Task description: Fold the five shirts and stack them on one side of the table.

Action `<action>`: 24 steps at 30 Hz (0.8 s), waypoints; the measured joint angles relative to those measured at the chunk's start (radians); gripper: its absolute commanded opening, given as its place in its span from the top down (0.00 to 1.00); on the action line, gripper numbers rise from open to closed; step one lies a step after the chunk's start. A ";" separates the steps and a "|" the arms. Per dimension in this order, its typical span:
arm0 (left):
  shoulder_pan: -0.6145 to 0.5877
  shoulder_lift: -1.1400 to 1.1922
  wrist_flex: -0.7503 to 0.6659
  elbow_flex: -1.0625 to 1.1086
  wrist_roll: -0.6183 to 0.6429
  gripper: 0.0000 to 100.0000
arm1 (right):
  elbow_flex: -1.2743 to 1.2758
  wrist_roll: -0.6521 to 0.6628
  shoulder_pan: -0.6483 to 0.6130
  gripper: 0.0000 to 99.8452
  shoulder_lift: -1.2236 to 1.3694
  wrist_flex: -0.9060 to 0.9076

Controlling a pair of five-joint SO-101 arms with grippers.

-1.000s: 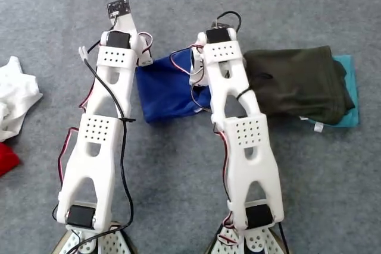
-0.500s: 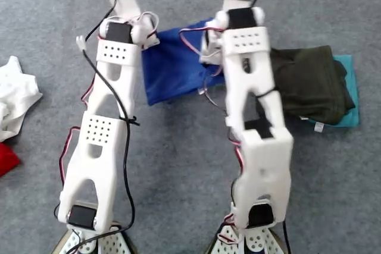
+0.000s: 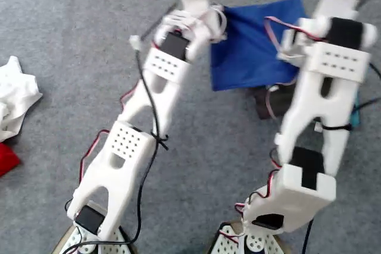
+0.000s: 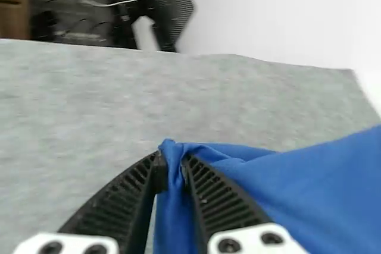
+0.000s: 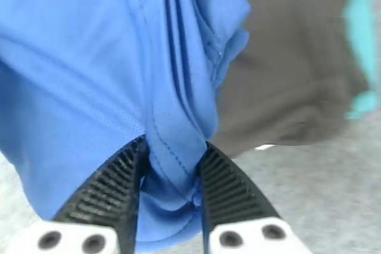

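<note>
Two grips on one garment | left hand (image 4: 172, 168) pinches blue shirt (image 3: 250, 46) corner | right hand (image 5: 171, 165) clamps its bunched edge | I judge: held spread to land flat on dark shirt (image 5: 286, 81)

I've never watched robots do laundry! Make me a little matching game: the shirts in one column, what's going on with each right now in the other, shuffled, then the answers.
Shirts
1. blue shirt
2. white shirt
3. dark olive shirt
4. red shirt

States
A. only a corner peeking in at the edge of the table
B. pinched by both the left end effector and the right end effector
C. lying on the teal shirt
D. crumpled in a loose, unfolded heap

Pairs: 1-B, 2-D, 3-C, 4-A
</note>
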 measured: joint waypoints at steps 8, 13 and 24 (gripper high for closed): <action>0.112 0.003 -0.276 0.186 0.000 0.97 | 0.000 0.077 0.180 0.98 0.012 -0.034; 0.140 0.046 -0.353 0.204 0.000 0.97 | 0.002 0.094 0.241 0.98 0.094 -0.064; 0.149 0.075 -0.374 0.204 0.028 0.81 | 0.002 0.158 0.261 0.69 0.138 -0.083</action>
